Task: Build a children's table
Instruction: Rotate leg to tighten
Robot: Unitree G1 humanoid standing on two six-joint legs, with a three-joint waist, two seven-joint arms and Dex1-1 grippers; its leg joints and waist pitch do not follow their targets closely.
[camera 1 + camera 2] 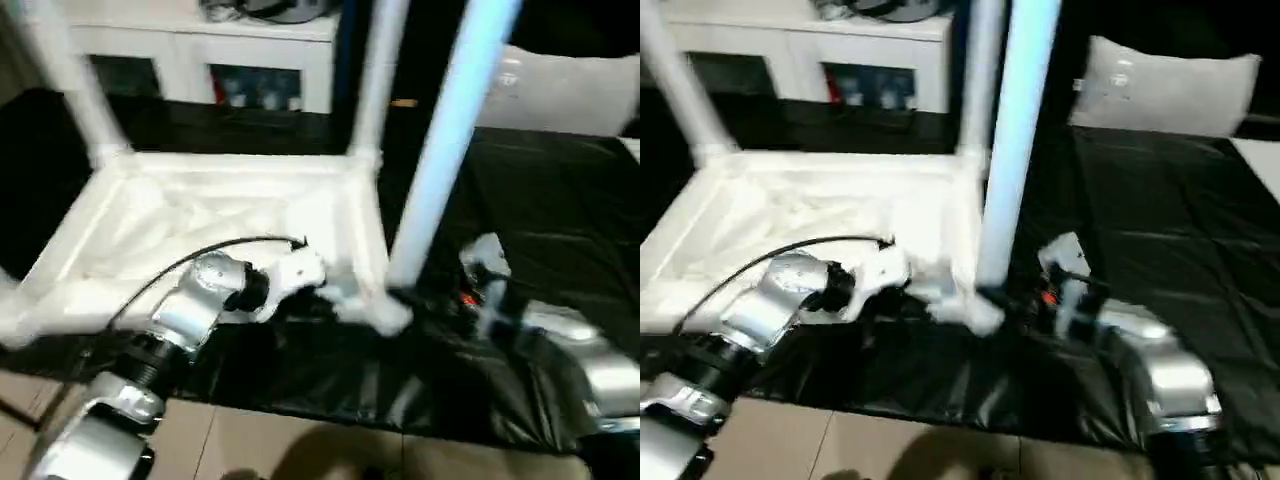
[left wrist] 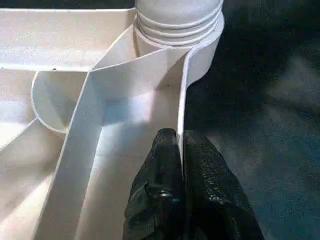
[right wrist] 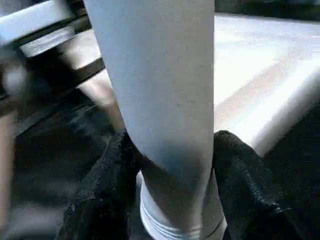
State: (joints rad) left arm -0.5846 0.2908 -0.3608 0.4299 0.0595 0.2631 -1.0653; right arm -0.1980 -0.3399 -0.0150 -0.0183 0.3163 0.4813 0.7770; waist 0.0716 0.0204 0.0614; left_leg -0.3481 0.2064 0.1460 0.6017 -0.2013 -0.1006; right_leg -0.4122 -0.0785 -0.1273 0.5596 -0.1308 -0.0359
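Tabletop (image 1: pixel 200 215) is lying upside down on the black-covered work surface (image 1: pixel 560 200), ribbed underside facing up, toward the robot's left-centre.

Legs: two far legs are standing up from the far corner sockets, far-left leg (image 1: pixel 65 75) and far-right leg (image 1: pixel 375 70), both running off the upper edge. Near-right leg (image 1: pixel 450 140) is standing in the near-right corner socket (image 1: pixel 385 310), leaning a little to the right at the top.

L gripper (image 2: pixel 181 165) is sitting at the near rim of the top, just left of that corner. Wrist view: its black fingers (image 2: pixel 155 195) are pinching the thin white rim wall (image 2: pixel 183 100) between them, one finger each side, jaws closed on it. The ribbed collar of the socket (image 2: pixel 177 20) is just beyond the fingertips.

R gripper (image 3: pixel 175 190) is sitting at the foot of the near-right leg. Wrist view: black fingers (image 3: pixel 100 200) are flanking the leg tube on both sides, close against it near its ribbed lower end. Looks clamped on the leg, jaws roughly half spread by the tube's width.

Silver forearms are coming in from the near edge, left arm (image 1: pixel 150 340) w/ a black cable looping over it, right arm (image 1: pixel 1160 370) low at right.

Bkgd: white cabinet (image 1: pixel 200 50) behind the work surface; a pale cushion-like thing (image 1: pixel 1170 90) at far right, can't tell what exactly.
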